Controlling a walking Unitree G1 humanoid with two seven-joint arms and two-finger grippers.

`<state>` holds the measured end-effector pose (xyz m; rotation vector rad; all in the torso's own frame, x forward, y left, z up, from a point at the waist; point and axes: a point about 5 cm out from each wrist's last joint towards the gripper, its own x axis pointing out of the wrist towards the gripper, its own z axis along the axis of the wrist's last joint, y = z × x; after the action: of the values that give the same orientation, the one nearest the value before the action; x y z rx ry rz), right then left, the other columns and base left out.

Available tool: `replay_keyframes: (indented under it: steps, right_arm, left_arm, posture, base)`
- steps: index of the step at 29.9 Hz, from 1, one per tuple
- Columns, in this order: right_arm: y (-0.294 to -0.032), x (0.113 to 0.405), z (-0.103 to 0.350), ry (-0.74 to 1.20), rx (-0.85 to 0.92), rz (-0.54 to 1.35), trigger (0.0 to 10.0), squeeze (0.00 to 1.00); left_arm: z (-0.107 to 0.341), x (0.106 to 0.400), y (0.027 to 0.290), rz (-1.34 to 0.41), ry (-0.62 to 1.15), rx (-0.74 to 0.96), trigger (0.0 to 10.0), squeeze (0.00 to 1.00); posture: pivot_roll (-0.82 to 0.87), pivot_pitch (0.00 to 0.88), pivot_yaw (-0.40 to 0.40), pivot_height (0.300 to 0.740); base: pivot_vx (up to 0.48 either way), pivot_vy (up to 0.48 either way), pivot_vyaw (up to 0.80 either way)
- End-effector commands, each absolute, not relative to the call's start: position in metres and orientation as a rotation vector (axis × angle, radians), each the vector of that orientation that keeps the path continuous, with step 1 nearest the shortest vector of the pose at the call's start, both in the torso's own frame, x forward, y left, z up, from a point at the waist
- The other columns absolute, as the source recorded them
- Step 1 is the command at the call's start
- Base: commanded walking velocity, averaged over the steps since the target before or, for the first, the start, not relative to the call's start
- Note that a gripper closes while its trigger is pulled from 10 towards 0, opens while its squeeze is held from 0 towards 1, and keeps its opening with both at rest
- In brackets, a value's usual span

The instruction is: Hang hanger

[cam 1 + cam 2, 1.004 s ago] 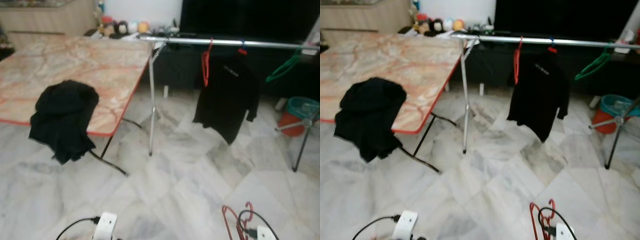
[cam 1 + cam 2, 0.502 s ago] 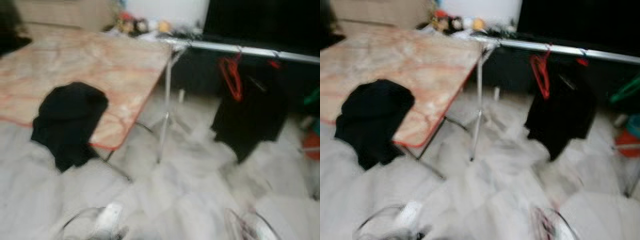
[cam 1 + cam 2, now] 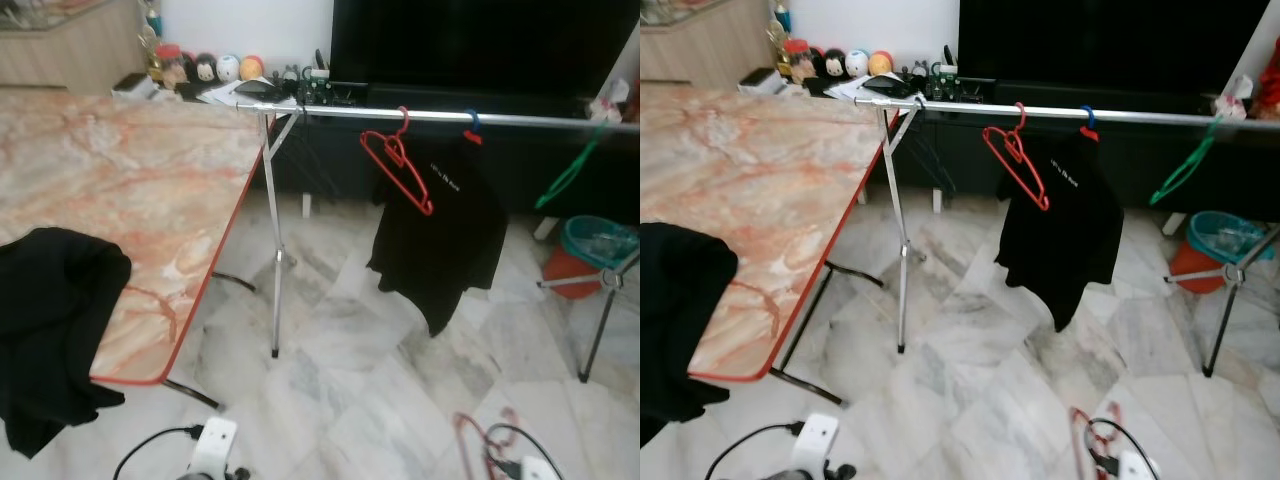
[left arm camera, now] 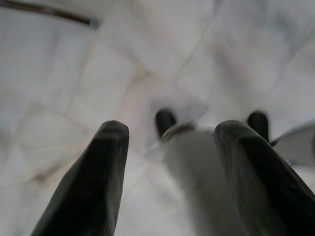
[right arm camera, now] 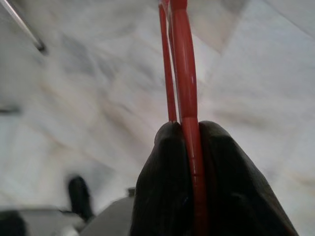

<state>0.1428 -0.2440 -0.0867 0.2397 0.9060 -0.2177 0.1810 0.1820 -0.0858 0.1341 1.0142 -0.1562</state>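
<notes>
My right gripper [image 5: 184, 130] is shut on a red hanger [image 5: 179, 59], whose thin red bars run out between the fingers above the marble floor. That held hanger [image 3: 478, 440] shows blurred low at the right of the eye views. Ahead stands a silver clothes rail [image 3: 450, 117]. On it hang another red hanger [image 3: 398, 165], a black shirt [image 3: 445, 235] on a blue hook and a green hanger [image 3: 565, 172]. My left gripper [image 4: 170, 142] is open and holds nothing, low at my left side.
A marble-patterned folding table [image 3: 130, 190] with a red edge stands to the left, a black garment [image 3: 50, 320] draped over its near edge. The rail's legs [image 3: 272, 260] stand on the floor. A teal and orange bucket [image 3: 590, 250] sits at the right.
The whole picture has shifted and sharpened after a blur: the camera moved, so the rail looks nearer and the table sits further left. The red hanger stays in my right gripper.
</notes>
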Motion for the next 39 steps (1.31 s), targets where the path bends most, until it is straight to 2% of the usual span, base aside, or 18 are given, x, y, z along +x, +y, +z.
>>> replay_keyframes:
  steps: [1, 9, 39]
  right_arm:
    - [-0.2553, 0.1316, -0.0876, 0.928, 0.231, -0.260, 10.0, 0.00]
    - [-0.2549, 0.1329, -0.0873, 0.933, 0.221, -0.244, 10.0, 0.00]
    - [-0.2537, 0.1366, -0.0863, 0.916, 0.228, -0.247, 10.0, 0.00]
  left_arm:
    - [-0.0862, 0.1817, 0.1764, -0.175, 1.019, 0.137, 10.0, 0.00]
    - [-0.0865, 0.1812, 0.1763, -0.174, 1.022, 0.138, 10.0, 0.00]
    - [-0.0860, 0.1830, 0.1726, -0.191, 1.021, 0.139, 10.0, 0.00]
  posture:
    - [0.01, 0.023, -0.025, 0.740]
    - [0.01, 0.018, -0.027, 0.740]
    - [0.00, 0.000, -0.021, 0.740]
  base:
    - [0.296, 0.000, -0.51]
    - [0.297, 0.000, -0.60]
    - [0.299, 0.000, 0.00]
